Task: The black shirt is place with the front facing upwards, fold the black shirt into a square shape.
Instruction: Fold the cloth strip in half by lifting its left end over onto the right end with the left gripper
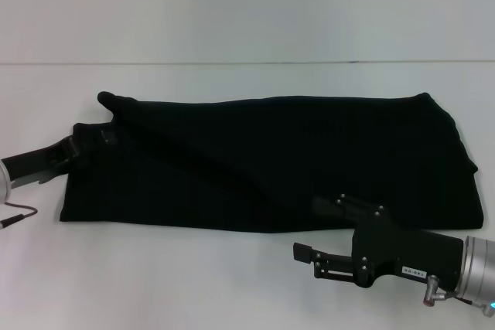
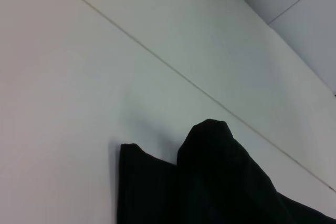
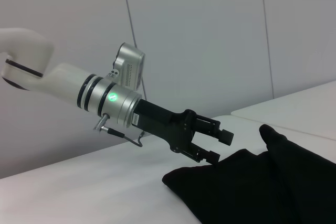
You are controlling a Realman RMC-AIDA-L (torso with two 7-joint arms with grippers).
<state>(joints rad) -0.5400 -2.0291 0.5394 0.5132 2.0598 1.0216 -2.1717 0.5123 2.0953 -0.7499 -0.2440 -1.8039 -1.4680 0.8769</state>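
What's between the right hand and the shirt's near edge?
Nothing, seen in the head view. The right hand, fingers open, sits right at the near hem of the black shirt.

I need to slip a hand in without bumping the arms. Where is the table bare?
Bare table lies behind the black shirt, and in front of it between the two arms. Crowded spots: the shirt's left end, where the left gripper sits, open, and its near right edge, where the right gripper reaches in, open.
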